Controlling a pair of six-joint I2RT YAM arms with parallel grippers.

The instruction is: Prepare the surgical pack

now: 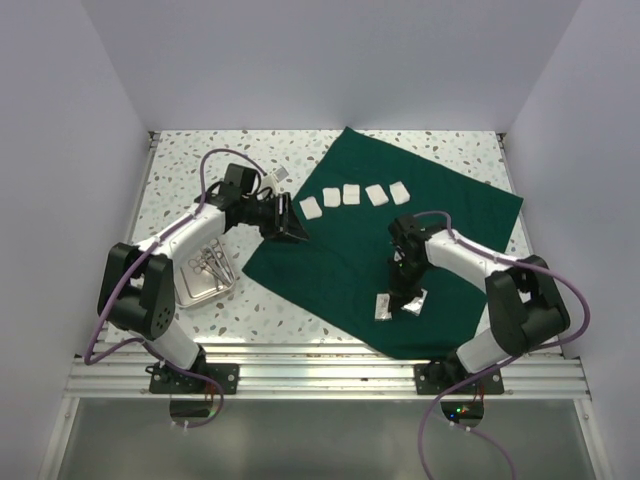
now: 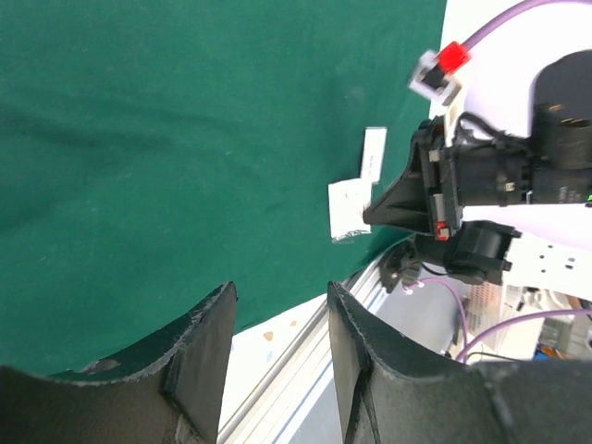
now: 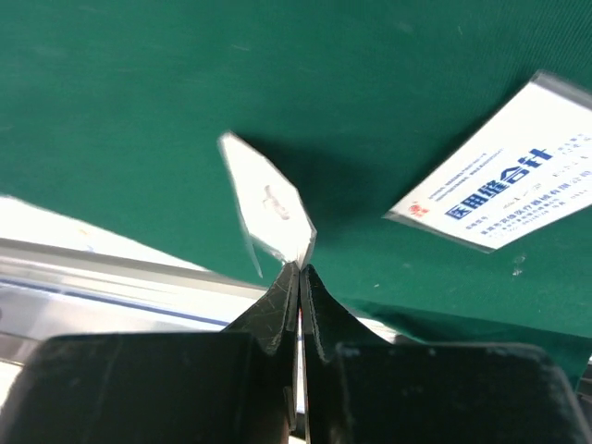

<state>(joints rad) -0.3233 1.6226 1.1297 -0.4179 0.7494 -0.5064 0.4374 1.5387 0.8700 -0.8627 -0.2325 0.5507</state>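
Tabletop's (image 1: 180, 160) green cloth (image 1: 440, 200) underlies right tool (image 3: 298, 266) pinching packet (image 3: 268, 203).

Top cam: fixed, high, behind the arm bases, looks down on the whole green cloth (image 1: 400, 230) from far off. Left wrist cam: sits over the cloth's left edge and faces across it toward the right arm (image 2: 564, 111), mid range. Right wrist cam: very close above the cloth's near edge, looks down along its own fingers (image 3: 273, 310). Overlap: all three catch the white packet (image 1: 383, 305) by the cloth's near edge.
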